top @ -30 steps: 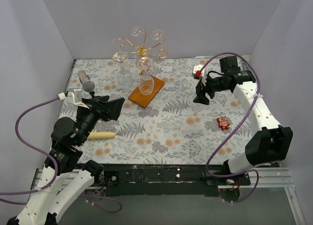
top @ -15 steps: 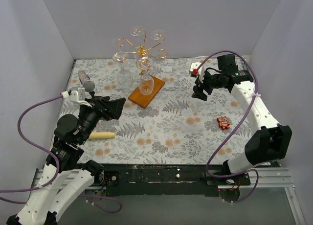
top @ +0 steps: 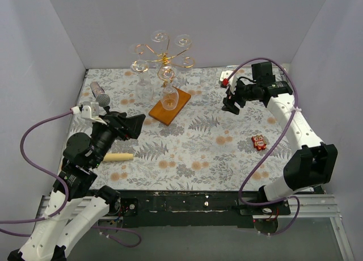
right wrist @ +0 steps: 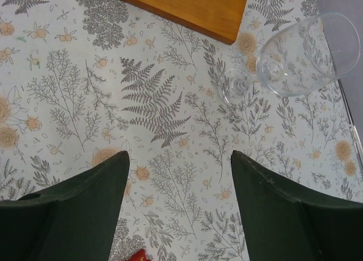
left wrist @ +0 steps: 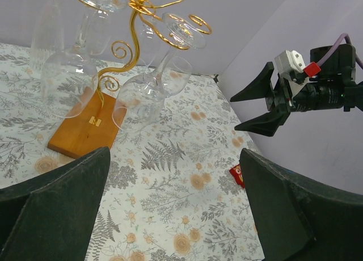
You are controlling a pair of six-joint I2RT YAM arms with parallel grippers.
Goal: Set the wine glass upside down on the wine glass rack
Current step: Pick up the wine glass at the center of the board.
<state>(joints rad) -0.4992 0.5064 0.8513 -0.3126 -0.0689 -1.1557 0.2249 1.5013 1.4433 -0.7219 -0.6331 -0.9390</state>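
The wine glass rack (top: 163, 58) is a copper-gold wire tree on an orange-brown wooden base (top: 170, 106) at the back centre. Clear wine glasses hang upside down from it: one over the base (top: 168, 96), one to its left (top: 144, 85). In the left wrist view the rack (left wrist: 131, 42) holds a tilted glass (left wrist: 148, 91) above the base (left wrist: 82, 131). My left gripper (top: 129, 125) (left wrist: 174, 153) is open and empty, left of the base. My right gripper (top: 230, 104) (right wrist: 180, 154) is open and empty, right of the rack. A glass (right wrist: 306, 54) shows beside the base (right wrist: 187, 5).
A microphone (top: 100, 94) lies at the back left. A light wooden cylinder (top: 117, 156) lies near the left arm. A small red toy (top: 259, 142) sits at the right, also in the left wrist view (left wrist: 236, 173). Pale grey walls close in three sides.
My right gripper has moved a little towards the back, staying open and empty. The left arm has shifted only slightly.
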